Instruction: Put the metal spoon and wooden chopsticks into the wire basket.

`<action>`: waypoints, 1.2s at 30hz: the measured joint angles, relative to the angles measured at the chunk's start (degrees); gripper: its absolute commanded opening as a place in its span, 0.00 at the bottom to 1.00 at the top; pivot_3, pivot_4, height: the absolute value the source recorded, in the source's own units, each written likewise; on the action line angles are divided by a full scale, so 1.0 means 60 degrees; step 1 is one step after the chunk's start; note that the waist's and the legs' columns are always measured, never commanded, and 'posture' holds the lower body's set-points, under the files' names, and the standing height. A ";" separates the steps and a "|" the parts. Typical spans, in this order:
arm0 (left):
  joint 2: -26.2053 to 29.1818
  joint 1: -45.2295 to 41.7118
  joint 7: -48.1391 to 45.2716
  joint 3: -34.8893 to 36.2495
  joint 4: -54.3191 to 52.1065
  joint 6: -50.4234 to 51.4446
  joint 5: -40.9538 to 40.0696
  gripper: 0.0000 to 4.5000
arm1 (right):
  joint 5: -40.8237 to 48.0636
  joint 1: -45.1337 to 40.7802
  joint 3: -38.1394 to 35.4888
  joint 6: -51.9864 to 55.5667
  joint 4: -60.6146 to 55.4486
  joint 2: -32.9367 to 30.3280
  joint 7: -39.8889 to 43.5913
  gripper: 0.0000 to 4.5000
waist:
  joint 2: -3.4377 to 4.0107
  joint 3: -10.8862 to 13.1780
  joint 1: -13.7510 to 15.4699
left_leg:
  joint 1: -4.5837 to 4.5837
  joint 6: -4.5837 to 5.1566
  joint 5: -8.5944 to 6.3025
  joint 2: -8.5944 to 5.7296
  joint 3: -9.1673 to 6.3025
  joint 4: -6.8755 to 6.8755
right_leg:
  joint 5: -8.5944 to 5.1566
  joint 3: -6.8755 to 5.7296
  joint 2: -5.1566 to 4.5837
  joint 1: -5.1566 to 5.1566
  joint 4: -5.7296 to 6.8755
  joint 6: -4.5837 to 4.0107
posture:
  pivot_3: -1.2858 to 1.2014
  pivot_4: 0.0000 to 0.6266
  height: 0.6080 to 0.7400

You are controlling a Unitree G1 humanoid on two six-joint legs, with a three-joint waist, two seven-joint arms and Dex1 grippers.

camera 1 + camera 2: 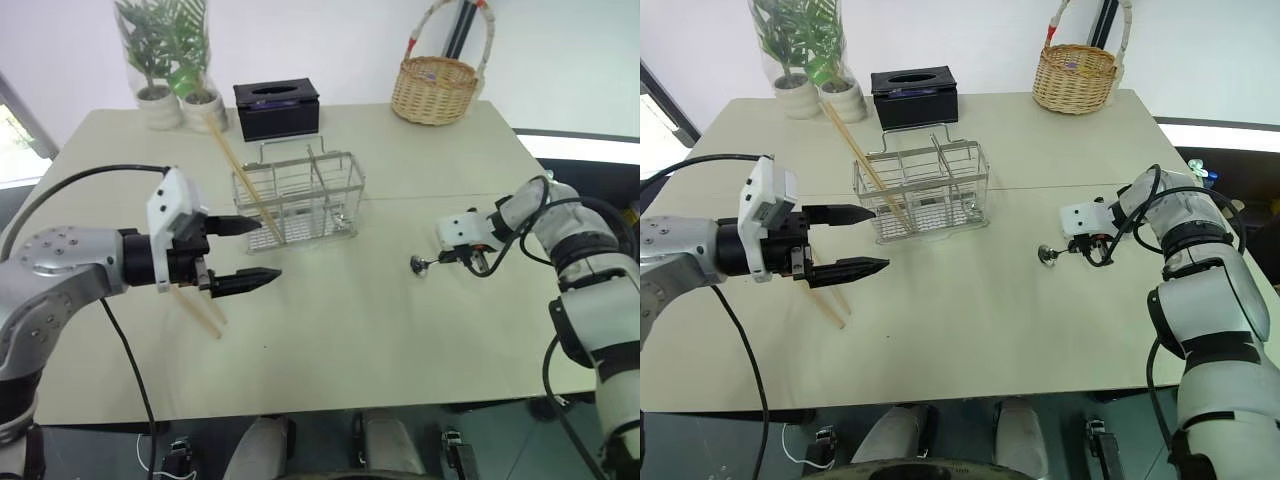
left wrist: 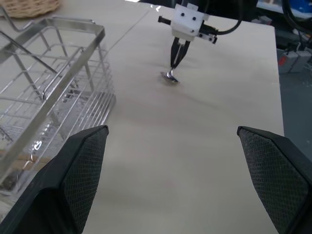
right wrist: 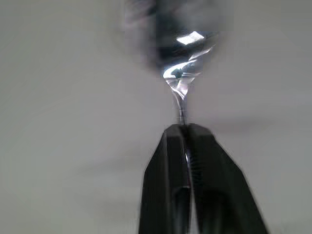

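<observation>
- Fingers of my right gripper [image 3: 184, 127] are pinched together on the thin handle of the metal spoon [image 1: 421, 264], its bowl resting on the table [image 1: 330, 350].
- My left gripper [image 1: 240, 252] hangs with fingers wide apart, holding nothing, at about seven o'clock from the wire basket [image 1: 300, 195].
- Spoon sits at roughly four o'clock from the basket, well apart.
- Wooden chopsticks [image 1: 235, 165] lean in the basket; two chopsticks lie on the table beside my left gripper.
- I judge the spoon light, rigid and slick; a handle grip may let it swivel.
</observation>
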 measured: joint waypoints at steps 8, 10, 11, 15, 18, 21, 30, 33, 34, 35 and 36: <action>-0.0042 -0.0314 0.0025 -0.0010 0.0332 -0.0041 0.0039 1.00 | 0.0038 0.0000 -0.0063 0.0074 0.0000 0.0018 0.0118 0.01 | -0.0002 -0.0001 0.0000 | -0.0001 -0.0002 0.0001 -0.0002 0.0001 0.0000 | 0.0000 0.0001 -0.0001 0.0001 -0.0001 0.0001 | 0.52 0.24 0.32; -0.0057 -0.0348 0.0025 -0.0014 0.0378 -0.0049 0.0076 1.00 | 0.0050 0.0000 -0.0139 0.0093 0.0000 0.0020 0.0144 0.01 | 0.0000 0.0000 0.0001 | -0.0001 -0.0002 0.0001 -0.0002 0.0001 0.0000 | 0.0001 0.0001 -0.0001 0.0000 -0.0001 0.0001 | 0.52 0.24 0.32; -0.0074 -0.0363 0.0022 -0.0017 0.0399 -0.0055 0.0094 1.00 | 0.0055 0.0001 -0.0163 0.0096 0.0000 0.0021 0.0125 0.01 | 0.0000 0.0000 0.0001 | -0.0001 -0.0004 0.0002 -0.0002 0.0001 0.0000 | 0.0001 0.0000 -0.0001 0.0000 -0.0001 0.0001 | 0.52 0.24 0.32; -0.0142 -0.0454 0.0018 -0.0061 0.0489 -0.0103 0.0198 1.00 | 0.0417 0.0132 -0.0487 -0.0199 -0.0199 -0.0020 0.0485 0.01 | 0.0001 0.0001 -0.0001 | -0.0002 -0.0011 0.0006 -0.0002 0.0001 0.0000 | 0.0001 0.0000 -0.0001 0.0001 -0.0001 0.0002 | 0.52 0.24 0.32; -0.0240 -0.0610 0.0054 -0.0094 0.0596 -0.0181 0.0230 1.00 | 0.1479 0.0365 -0.1232 -0.0260 -0.0947 -0.0020 0.1439 0.01 | 0.0002 0.0001 0.0000 | -0.0004 -0.0015 0.0009 -0.0001 0.0000 0.0001 | 0.0002 0.0000 -0.0002 0.0001 -0.0002 0.0004 | 0.52 0.24 0.32; -0.0323 -0.0839 0.0093 -0.0090 0.0840 -0.0255 0.0294 1.00 | 0.3391 0.1084 -0.1990 0.0723 -0.3153 -0.0232 0.2337 0.01 | 0.0000 0.0000 0.0022 | -0.0007 -0.0022 0.0012 0.0001 -0.0008 0.0002 | 0.0003 0.0000 -0.0004 0.0002 -0.0004 0.0005 | 0.52 0.24 0.32; -0.0477 -0.1075 0.0295 0.0041 0.1388 -0.0512 0.0644 1.00 | 0.8277 0.1814 -0.4696 0.8781 -0.9708 -0.0262 0.0223 0.01 | 0.0004 0.0001 0.0045 | -0.0021 0.0001 -0.0002 0.0006 -0.0008 0.0001 | 0.0011 0.0000 -0.0035 -0.0019 -0.0010 -0.0016 | 0.52 0.24 0.32; -0.0605 -0.1225 0.0301 0.0003 0.1598 -0.0662 0.0815 1.00 | 0.9083 0.1052 -0.5428 1.0183 -1.0550 0.1082 -0.2145 0.01 | -0.0009 -0.0008 0.0061 | -0.0012 0.0000 -0.0001 0.0015 -0.0018 -0.0005 | 0.0014 -0.0001 -0.0024 -0.0022 -0.0005 -0.0030 | 0.52 0.24 0.32; -0.0619 -0.1272 0.0300 0.0004 0.1611 -0.0685 0.0836 1.00 | 0.9152 0.0995 -0.5423 1.0388 -1.0726 0.1364 -0.2604 0.01 | -0.0021 -0.0015 0.0078 | -0.0013 0.0001 0.0000 0.0014 -0.0022 -0.0006 | 0.0015 -0.0005 -0.0023 -0.0025 -0.0002 -0.0029 | 0.52 0.24 0.32; -0.0623 -0.1295 0.0301 0.0011 0.1632 -0.0694 0.0847 1.00 | 0.9172 0.0992 -0.5422 1.0547 -1.0832 0.1717 -0.3159 0.01 | -0.0034 -0.0023 0.0091 | -0.0013 0.0001 0.0001 0.0011 -0.0023 -0.0004 | 0.0017 -0.0005 -0.0024 -0.0027 0.0000 -0.0026 | 0.52 0.24 0.32; -0.0635 -0.1310 0.0308 0.0009 0.1685 -0.0695 0.0858 1.00 | 0.9154 0.0996 -0.5401 1.0653 -1.0830 0.2142 -0.3730 0.01 | -0.0035 -0.0024 0.0110 | -0.0013 0.0002 0.0001 0.0002 -0.0026 0.0001 | 0.0018 -0.0005 -0.0028 -0.0045 -0.0002 -0.0025 | 0.52 0.24 0.32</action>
